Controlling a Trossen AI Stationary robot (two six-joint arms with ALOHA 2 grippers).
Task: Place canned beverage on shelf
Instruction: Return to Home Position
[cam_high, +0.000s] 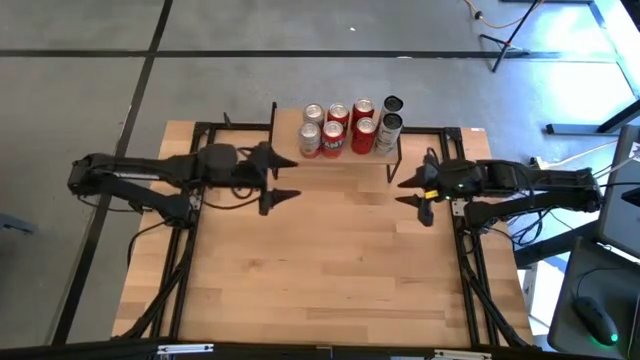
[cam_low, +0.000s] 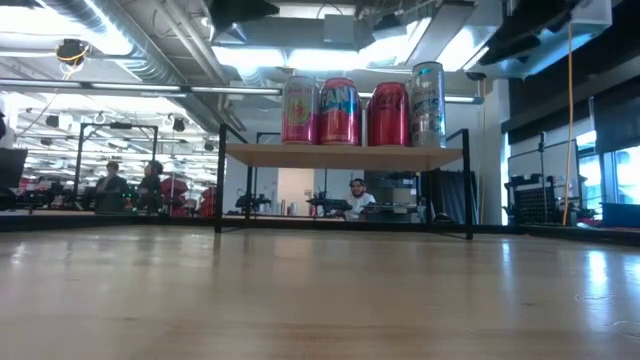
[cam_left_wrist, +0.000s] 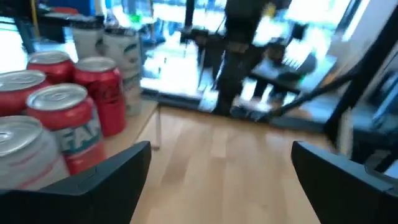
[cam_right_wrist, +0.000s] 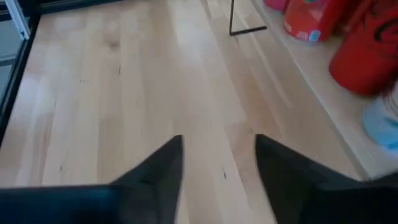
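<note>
Eight cans stand on the shelf (cam_high: 287, 130) at the far edge of the wooden tabletop (cam_high: 330, 260), in two rows of four. Seen from above, the pairs run from left to right: two pink-white cans (cam_high: 311, 125), two red-and-blue cans (cam_high: 335, 127), two red soda cans (cam_high: 363, 121) and two taller silver cans (cam_high: 390, 115) with dark tops at the right end. All are upright and packed close together. From table height only the front row shows: a pink-white can (cam_low: 300, 110), a red-and-blue can (cam_low: 340, 110), a red soda can (cam_low: 388, 113) and a silver can (cam_low: 428, 103).

The left gripper (cam_high: 290, 179) hangs above the bare table just in front of the shelf's left end, its fingers spread wide and holding nothing. The right gripper (cam_high: 402, 191) sits near the shelf's right front leg, its fingers also parted and empty. Both point inward toward each other, clear of the cans.

Beyond the table, what appear to be several people (cam_low: 130, 182) sit or stand in the workshop.
</note>
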